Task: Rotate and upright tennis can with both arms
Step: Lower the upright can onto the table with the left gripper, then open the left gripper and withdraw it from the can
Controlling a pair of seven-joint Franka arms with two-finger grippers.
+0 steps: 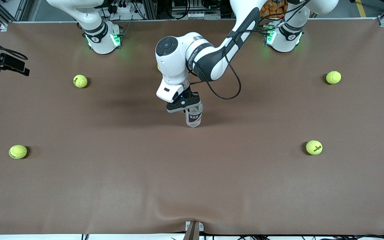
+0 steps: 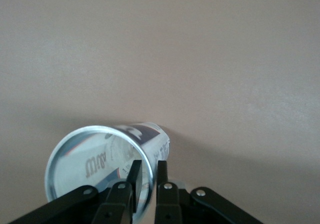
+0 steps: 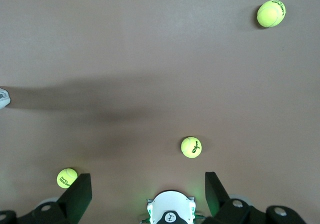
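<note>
On the brown table [image 1: 112, 186], near its middle, the tennis can [image 1: 194, 118] stands upright, a slim clear cylinder with a white-and-navy label. The left arm [image 1: 212, 56] reaches out from its base at its own end of the table and bends down over the can. Its black left gripper [image 1: 188, 106] sits at the can's open top. The left wrist view looks down into the can's silvery rim [image 2: 75, 144]. There the two fingers [image 2: 134, 176] straddle the can's wall, one inside the mouth and one outside. The jaws stand close together on either side of the thin wall, but whether they are pinching it or have just let go cannot be told.

The right arm [image 1: 92, 20] waits, folded up above its own base. Its right gripper [image 3: 148, 194] is at the left edge of the front view, and in the right wrist view its two fingers stand wide apart with nothing between them, high over the table.

Five yellow-green tennis balls lie well apart from the can. One ball [image 1: 80, 81] lies near the right arm's base, and another [image 1: 18, 151] lies nearer the front camera at that same end. At the left arm's end, one ball [image 1: 333, 77] lies near that arm's base. Another lies nearer the camera, and a last ball lies behind the left arm.
</note>
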